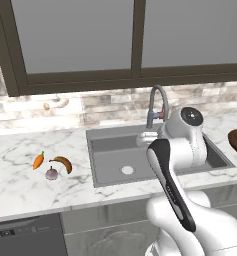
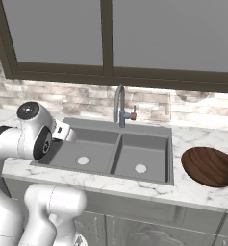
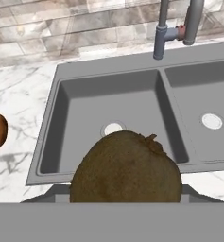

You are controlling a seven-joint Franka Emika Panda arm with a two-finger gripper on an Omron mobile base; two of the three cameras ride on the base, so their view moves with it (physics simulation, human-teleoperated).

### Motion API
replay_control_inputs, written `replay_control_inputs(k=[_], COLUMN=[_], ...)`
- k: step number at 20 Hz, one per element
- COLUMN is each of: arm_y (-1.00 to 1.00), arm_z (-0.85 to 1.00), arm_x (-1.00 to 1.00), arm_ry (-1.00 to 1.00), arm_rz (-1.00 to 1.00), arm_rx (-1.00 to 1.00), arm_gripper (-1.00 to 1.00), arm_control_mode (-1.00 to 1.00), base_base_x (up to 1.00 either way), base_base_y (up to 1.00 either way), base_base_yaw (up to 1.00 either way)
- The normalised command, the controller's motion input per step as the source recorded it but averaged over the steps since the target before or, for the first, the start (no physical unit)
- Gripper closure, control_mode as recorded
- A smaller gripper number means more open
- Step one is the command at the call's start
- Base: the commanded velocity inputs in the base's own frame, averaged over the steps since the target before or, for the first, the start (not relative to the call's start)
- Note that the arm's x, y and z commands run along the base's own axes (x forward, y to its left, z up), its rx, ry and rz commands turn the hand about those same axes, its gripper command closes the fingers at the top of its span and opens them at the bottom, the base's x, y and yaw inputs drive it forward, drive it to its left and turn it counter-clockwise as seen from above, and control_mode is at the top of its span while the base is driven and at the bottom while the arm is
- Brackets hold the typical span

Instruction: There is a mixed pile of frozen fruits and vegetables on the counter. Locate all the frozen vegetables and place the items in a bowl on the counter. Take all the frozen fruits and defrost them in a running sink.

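My hand pinches the kiwi [image 3: 126, 168] above the sink's [image 3: 108, 101] left basin, not yet dropped. Carrot [image 1: 38, 160], banana [image 1: 63, 163] and the pinkish bulb [image 1: 51, 174] wait on the tabletop [image 1: 20, 190]; the wooden bowl [image 2: 209, 166] sits empty, tap [image 2: 119, 103] apparently dry.

orange carrot [image 1: 38, 161]: one
brownish-yellow banana [image 1: 63, 163]: one
pinkish-white bulb [image 1: 51, 173]: one
brown oval kiwi [image 3: 126, 169] by my fingers: one
dark wooden bowl [image 2: 210, 166]: one
sink basins [image 2: 110, 150]: two
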Motion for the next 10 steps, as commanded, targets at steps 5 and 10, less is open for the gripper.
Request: replay_control_inputs(k=[5, 10], arm_y=[0.0, 0.0], arm_z=[-0.2, -0.11], arm_x=[0.15, 0.26], arm_ry=[0.0, 0.02], arm_rz=[0.0, 0.0], arm_rx=[0.0, 0.0], arm_gripper=[1.0, 1.0], arm_control_mode=[-1.0, -1.0], base_base_x=[0.0, 0.0], base_base_y=[0.0, 0.0], base_base_yaw=[0.0, 0.0])
